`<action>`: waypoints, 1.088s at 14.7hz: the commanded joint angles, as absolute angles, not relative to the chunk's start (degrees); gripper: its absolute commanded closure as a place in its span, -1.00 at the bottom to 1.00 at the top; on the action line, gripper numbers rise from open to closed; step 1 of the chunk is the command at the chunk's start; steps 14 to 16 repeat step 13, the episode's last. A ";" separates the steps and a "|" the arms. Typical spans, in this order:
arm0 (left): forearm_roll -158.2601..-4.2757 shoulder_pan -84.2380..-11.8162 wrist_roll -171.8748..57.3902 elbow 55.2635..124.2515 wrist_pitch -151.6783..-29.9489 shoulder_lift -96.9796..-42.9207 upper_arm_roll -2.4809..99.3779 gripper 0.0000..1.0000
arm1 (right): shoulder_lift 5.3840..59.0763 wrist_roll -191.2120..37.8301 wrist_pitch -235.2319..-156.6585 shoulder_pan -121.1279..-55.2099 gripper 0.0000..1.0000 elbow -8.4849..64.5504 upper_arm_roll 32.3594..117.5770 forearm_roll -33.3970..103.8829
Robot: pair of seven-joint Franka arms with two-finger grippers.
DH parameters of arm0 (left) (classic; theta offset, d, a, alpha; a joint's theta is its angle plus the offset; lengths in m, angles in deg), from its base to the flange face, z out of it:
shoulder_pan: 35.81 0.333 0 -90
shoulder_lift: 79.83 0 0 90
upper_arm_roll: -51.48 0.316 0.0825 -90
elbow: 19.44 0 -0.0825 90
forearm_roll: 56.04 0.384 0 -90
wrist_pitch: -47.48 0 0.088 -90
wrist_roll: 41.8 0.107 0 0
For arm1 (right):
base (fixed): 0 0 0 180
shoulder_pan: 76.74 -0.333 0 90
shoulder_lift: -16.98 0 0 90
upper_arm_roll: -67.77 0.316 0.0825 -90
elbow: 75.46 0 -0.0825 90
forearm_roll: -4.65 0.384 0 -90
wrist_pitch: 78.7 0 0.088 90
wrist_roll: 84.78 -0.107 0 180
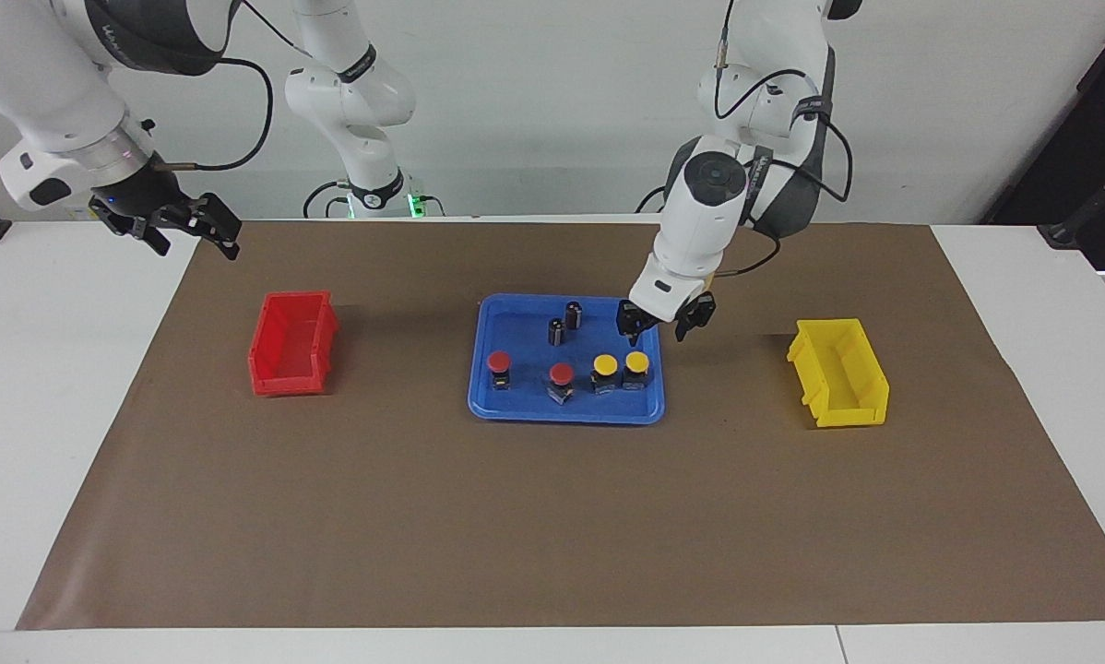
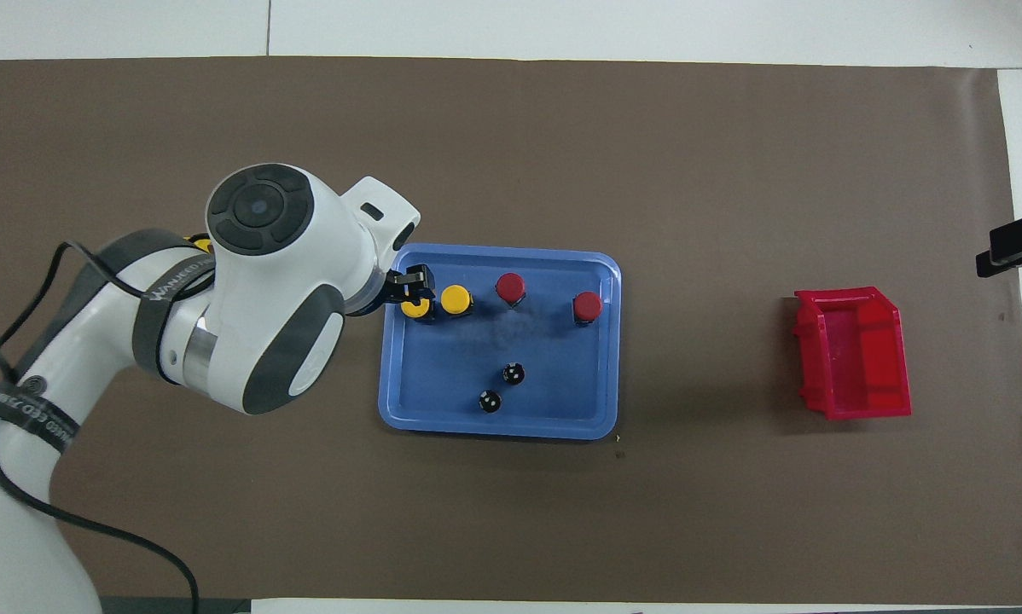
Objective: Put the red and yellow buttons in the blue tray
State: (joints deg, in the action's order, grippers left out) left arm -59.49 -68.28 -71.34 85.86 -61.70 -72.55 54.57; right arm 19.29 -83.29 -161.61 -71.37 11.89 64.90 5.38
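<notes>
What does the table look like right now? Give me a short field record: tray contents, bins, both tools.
tray: blue tray, mid-table
buttons in tray: two red, two yellow, in a row
also in tray: two dark cylinders, nearer the robots
red bin: looks empty, right arm's end
yellow bin: looks empty, left arm's end
left tool: open, raised over tray's edge, holding nothing
right tool: waiting, raised near its base
</notes>
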 commanded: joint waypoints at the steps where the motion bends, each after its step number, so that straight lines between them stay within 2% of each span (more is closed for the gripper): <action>1: -59.82 -61.42 -60.23 82.70 -52.05 -76.21 54.64 -1.00 | 18.03 -82.67 -162.99 -71.47 -1.00 13.58 64.95 5.01; 7: -57.81 -47.61 -39.55 81.64 -44.46 -84.92 54.64 -1.00 | 17.51 -82.67 -162.64 -73.58 -1.00 13.66 65.57 3.07; 12: -57.62 -40.04 -34.17 78.56 -44.01 -84.76 54.73 -1.00 | 17.33 -82.67 -163.68 -73.49 -1.00 13.58 65.48 3.60; 16: -57.63 -39.33 -33.37 78.56 -44.19 -84.67 54.73 -1.00 | 17.42 -82.75 -163.78 -73.14 -1.00 13.58 65.48 4.03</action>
